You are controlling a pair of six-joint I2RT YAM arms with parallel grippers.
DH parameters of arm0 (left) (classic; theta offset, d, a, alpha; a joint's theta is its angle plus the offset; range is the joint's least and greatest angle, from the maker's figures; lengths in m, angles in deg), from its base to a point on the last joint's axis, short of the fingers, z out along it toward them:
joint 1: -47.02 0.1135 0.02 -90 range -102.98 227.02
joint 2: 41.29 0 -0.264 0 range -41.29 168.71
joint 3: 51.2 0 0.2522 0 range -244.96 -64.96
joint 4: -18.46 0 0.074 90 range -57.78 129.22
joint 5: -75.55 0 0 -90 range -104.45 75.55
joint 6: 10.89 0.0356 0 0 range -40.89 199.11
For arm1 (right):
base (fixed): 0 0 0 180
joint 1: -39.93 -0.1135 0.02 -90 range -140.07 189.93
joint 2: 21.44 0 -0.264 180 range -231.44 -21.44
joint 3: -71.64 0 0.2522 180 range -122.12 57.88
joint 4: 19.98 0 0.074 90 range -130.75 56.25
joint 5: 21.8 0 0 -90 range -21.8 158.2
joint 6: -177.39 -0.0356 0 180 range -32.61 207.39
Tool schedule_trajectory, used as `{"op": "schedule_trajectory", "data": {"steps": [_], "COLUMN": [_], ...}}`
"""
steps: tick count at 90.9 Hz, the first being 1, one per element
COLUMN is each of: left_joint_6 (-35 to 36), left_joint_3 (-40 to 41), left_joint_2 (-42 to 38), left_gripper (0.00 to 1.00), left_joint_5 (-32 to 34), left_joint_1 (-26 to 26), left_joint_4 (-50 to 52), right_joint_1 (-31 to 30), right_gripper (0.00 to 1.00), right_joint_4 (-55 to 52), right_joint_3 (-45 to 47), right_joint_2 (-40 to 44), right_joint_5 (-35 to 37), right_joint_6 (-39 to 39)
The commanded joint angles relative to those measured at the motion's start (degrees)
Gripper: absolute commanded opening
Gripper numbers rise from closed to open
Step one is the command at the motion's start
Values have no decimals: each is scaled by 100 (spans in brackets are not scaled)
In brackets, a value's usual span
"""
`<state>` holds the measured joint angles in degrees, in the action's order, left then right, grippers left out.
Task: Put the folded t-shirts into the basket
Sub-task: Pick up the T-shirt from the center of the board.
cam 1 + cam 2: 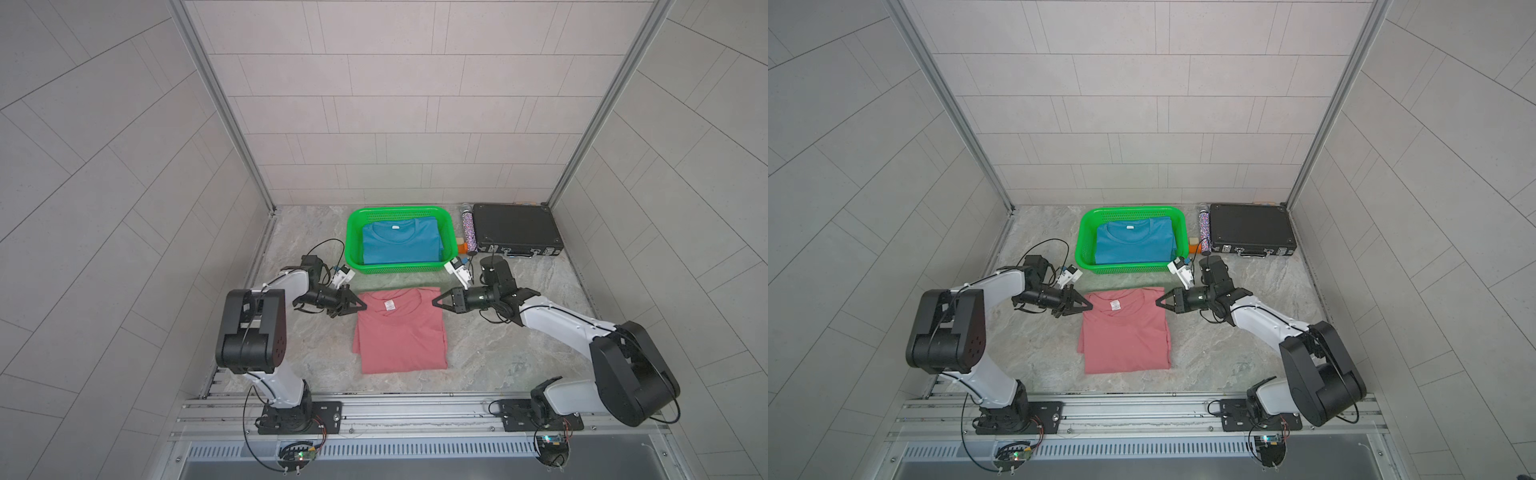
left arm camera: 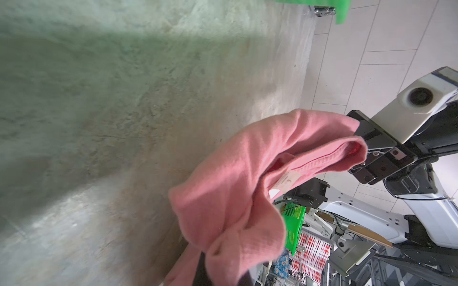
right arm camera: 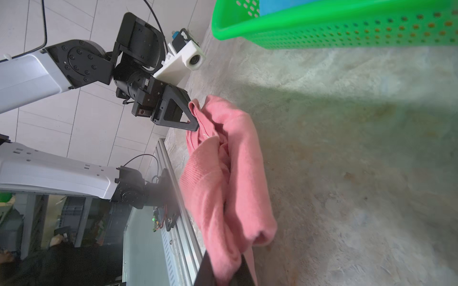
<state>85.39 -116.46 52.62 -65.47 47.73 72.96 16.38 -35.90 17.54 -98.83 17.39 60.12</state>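
A dusty pink folded t-shirt (image 1: 401,332) (image 1: 1125,332) hangs above the marble table, in front of the green basket (image 1: 399,210) (image 1: 1129,210). My left gripper (image 1: 362,306) (image 1: 1089,306) is shut on its far left corner. My right gripper (image 1: 435,302) (image 1: 1158,302) is shut on its far right corner. The left wrist view shows pink cloth (image 2: 235,198) bunched between my left gripper's (image 2: 223,273) jaws. The right wrist view shows the same at my right gripper (image 3: 224,272), with the shirt (image 3: 235,173) sagging between both arms. A sky blue t-shirt (image 1: 401,245) (image 1: 1133,245) lies inside the basket (image 3: 347,29).
A black flat case (image 1: 515,228) stands at the back right, with a patterned cylinder (image 1: 468,230) and a small orange block (image 1: 462,248) between it and the basket. An aluminium rail (image 1: 415,409) runs along the table's front edge. Tiled walls enclose three sides.
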Motion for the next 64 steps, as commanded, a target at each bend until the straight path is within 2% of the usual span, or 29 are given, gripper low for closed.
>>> {"op": "schedule_trajectory", "data": {"steps": [1, 12, 28, 37, 64], "left_joint_6": [267, 307, -104, -322, -753], "left_joint_3": [-179, -244, -366, -441, -993], "left_joint_2": [-419, -1042, -1972, -2360, -2548], "left_gripper": [0, 0, 0, 0, 0], "left_joint_5": [-218, -196, -572, -439, -262], "left_joint_1": [-19, -14, -17, -16, -181], "left_joint_4": [353, 446, 136, -164, -496], "right_joint_1": [-70, -105, -101, -101, -79], "right_gripper": [0, 0, 0, 0, 0], "right_joint_4": [-541, -858, -993, -927, -579], "right_joint_3": [-298, -478, -581, -653, -1089], "right_joint_2": [379, 757, 1226, 1410, 1696], "right_joint_5": [105, 301, 535, 603, 1029], "right_joint_6": [389, 580, 970, 1108, 1265]}}
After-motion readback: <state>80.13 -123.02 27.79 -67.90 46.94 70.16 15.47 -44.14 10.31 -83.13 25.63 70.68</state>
